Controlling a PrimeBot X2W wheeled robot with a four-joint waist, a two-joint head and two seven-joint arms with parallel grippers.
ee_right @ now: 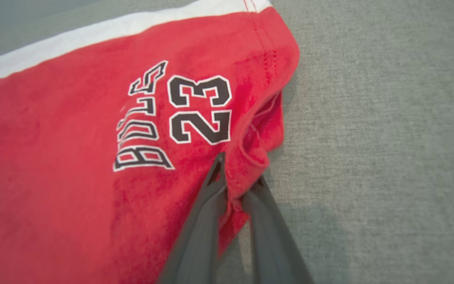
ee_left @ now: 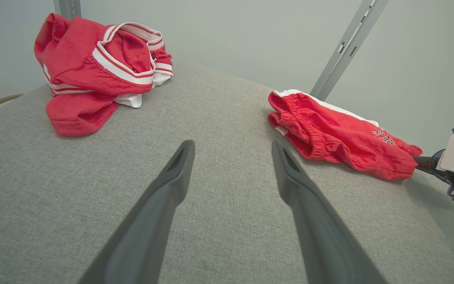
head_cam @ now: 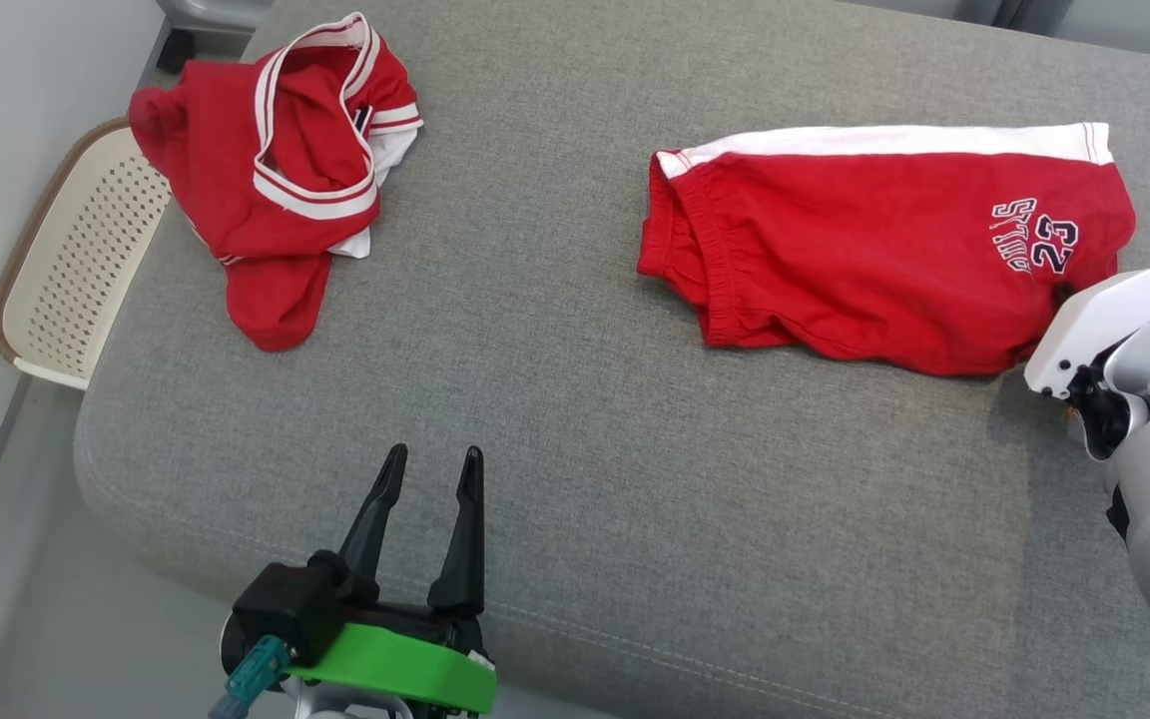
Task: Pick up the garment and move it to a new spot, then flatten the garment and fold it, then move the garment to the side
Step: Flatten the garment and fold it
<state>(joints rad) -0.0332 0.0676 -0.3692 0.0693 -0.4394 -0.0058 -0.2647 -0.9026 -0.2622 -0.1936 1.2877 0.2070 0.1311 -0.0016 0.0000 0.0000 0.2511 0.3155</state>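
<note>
the red shorts point(head_cam: 864, 250) are laid flat near the far right corner of the grey cushion point(head_cam: 555, 419), with the long axis run left to right. the hem at their near right corner is pinched by the right gripper point(ee_right: 239, 170), so the cloth is spread leftward from it. the left gripper point(head_cam: 430, 461) is held spread at the near edge, well apart.

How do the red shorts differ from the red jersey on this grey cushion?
The shorts lie spread nearly flat; the jersey is bunched in a heap. The shorts show a printed 23; the jersey shows none, just striped trim. The right end effector pinches the shorts' hem; nothing touches the jersey. Both are red with white trim.
</note>
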